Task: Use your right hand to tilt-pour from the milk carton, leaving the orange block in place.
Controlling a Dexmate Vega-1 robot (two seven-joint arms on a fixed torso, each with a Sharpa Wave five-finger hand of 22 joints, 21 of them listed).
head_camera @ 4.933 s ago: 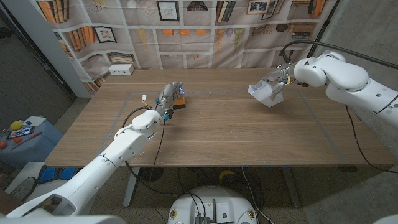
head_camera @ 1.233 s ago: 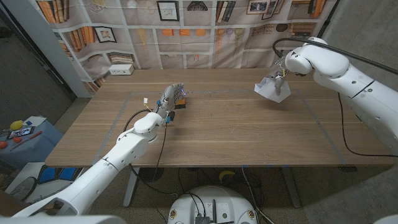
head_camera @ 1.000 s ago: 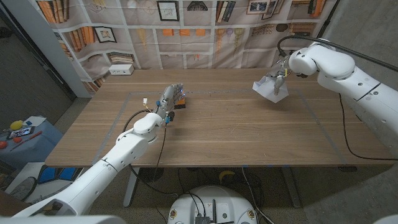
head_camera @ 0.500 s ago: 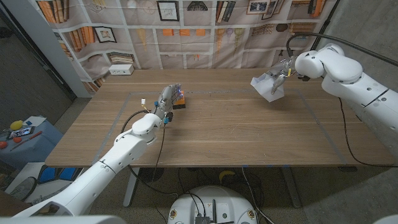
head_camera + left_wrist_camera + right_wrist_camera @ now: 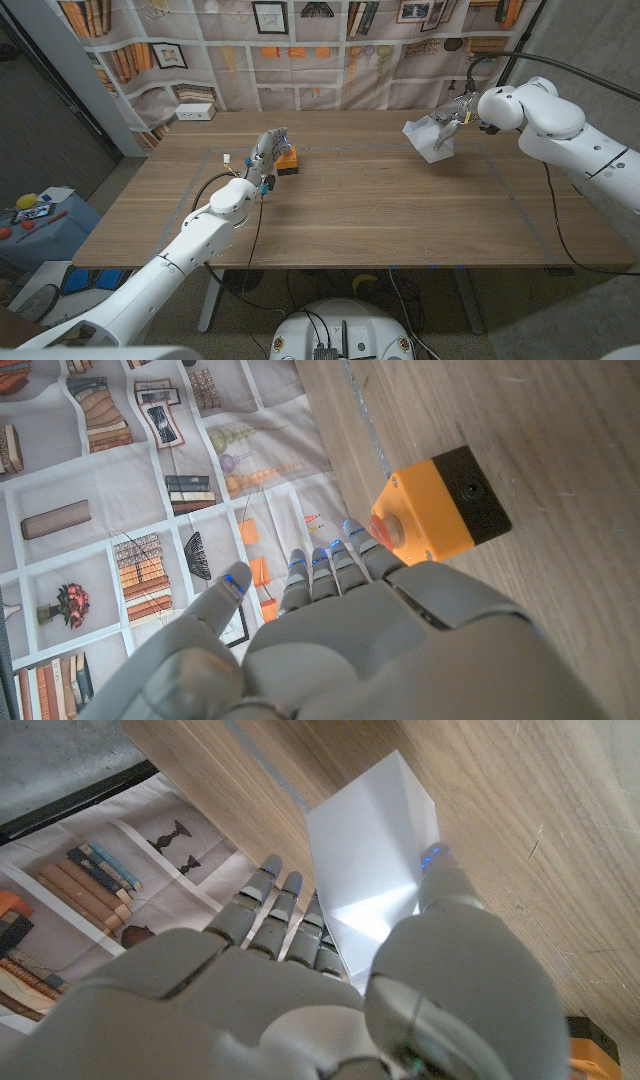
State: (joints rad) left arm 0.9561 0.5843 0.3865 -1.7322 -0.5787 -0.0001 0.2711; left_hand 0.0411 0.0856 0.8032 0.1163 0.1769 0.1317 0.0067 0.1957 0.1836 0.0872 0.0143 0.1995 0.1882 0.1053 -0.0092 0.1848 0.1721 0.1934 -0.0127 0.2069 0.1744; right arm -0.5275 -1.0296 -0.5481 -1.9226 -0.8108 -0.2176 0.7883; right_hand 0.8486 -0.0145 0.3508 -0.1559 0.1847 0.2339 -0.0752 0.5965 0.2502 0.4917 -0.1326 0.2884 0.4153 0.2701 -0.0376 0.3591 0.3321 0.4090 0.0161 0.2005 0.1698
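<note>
Fingers of the right hand wrap one side of the white milk carton while the thumb presses the opposite face, so the carton sits clamped between them; in the right wrist view the carton rises out from between thumb and fingers, its pale faces meeting in a sharp edge, with the wooden bench beyond it. From the head view the carton is tilted, leaning toward the robot's left, at the far right part of the bench, with the right arm reaching in from the right side. Whether the carton's lower corner touches the wood or hangs just above it, I cannot tell. Well apart from it, on the far left part of the bench, lies the orange block, orange with a black end. The left hand stands just beside the block on the robot's left side; in the left wrist view its fingers are held straight and close together, the thumb spread away, and their tips are held well above the block, clear of it, without closing around it. That hand holds nothing. Behind the bench hangs a cloth backdrop printed with bookshelves and framed pictures.
</note>
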